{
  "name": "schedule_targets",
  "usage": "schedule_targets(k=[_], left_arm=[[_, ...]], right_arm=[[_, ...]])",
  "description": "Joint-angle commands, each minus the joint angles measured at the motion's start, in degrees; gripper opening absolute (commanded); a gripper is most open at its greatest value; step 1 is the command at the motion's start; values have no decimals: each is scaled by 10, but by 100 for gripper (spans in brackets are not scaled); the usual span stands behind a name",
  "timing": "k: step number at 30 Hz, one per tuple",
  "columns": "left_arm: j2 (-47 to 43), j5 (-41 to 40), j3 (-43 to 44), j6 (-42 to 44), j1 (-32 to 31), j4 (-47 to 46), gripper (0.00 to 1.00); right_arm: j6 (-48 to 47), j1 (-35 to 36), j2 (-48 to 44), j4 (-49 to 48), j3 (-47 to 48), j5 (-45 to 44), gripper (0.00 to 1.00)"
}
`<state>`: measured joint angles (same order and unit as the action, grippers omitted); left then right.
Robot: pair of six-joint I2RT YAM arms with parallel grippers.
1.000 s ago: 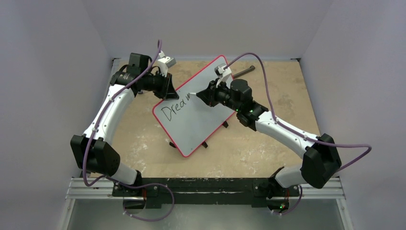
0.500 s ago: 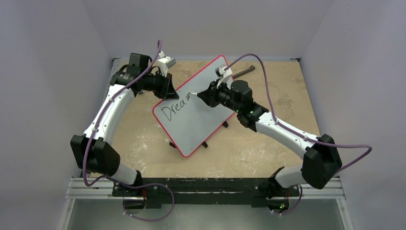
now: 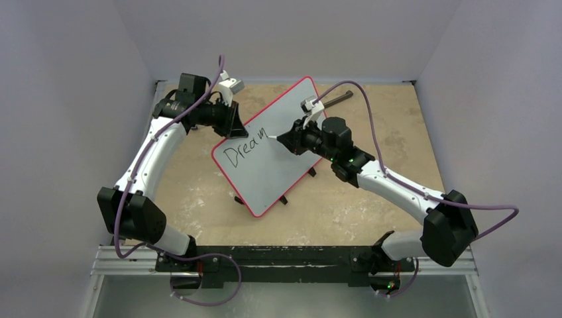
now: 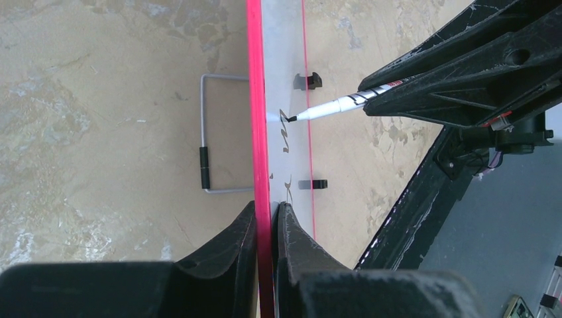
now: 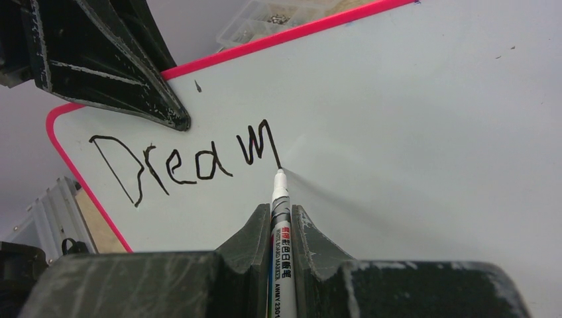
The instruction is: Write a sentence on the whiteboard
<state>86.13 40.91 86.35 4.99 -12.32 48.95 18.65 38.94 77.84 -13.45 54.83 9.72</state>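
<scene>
Where the fixed camera looks down, the whiteboard (image 3: 281,169) stands propped at a slant in the middle of the table (image 3: 199,199), its long axis running from near-left to far-right. The sentence (image 3: 244,150) so far reads "Dream", and the word climbs along that axis toward the far-right corner. The left gripper (image 3: 233,127) meets the board's far-left long edge above the word. The right gripper (image 3: 283,138) points left with a marker (image 3: 272,136) whose tip rests just past the final "m".

Seen from the left wrist, the board shows edge-on as a red rim running straight up the picture. The left claw is pinched narrow on that rim, one finger on either side. A wire stand (image 4: 205,159) lies on the table behind the board, and two small black clips (image 4: 307,81) sit at the far rim. The marker comes in from the right, its black tip touching the white face.

From the right wrist, the right claw is clamped tight on the marker's white barrel, which points straight up the picture at the foot of the "m". Its label carries red Chinese characters and black print beginning "ANNY".
</scene>
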Motion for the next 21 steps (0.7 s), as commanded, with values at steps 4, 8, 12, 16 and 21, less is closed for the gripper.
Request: schedule_targets(k=[4, 8, 12, 16, 21], left_arm=[[-30, 13, 11, 27, -9, -34, 0], [-29, 13, 11, 27, -8, -34, 0], [-30, 12, 10, 27, -9, -33, 0], [-30, 11, 10, 27, -9, -33, 0], [-30, 8, 9, 28, -9, -34, 0]], right_arm=[[-3, -1, -44, 16, 6, -11, 0], [-2, -1, -61, 15, 19, -19, 0], [-3, -1, -63, 17, 30, -46, 0], [-6, -2, -51, 15, 41, -53, 0], [-6, -8, -35, 8, 52, -53, 0]])
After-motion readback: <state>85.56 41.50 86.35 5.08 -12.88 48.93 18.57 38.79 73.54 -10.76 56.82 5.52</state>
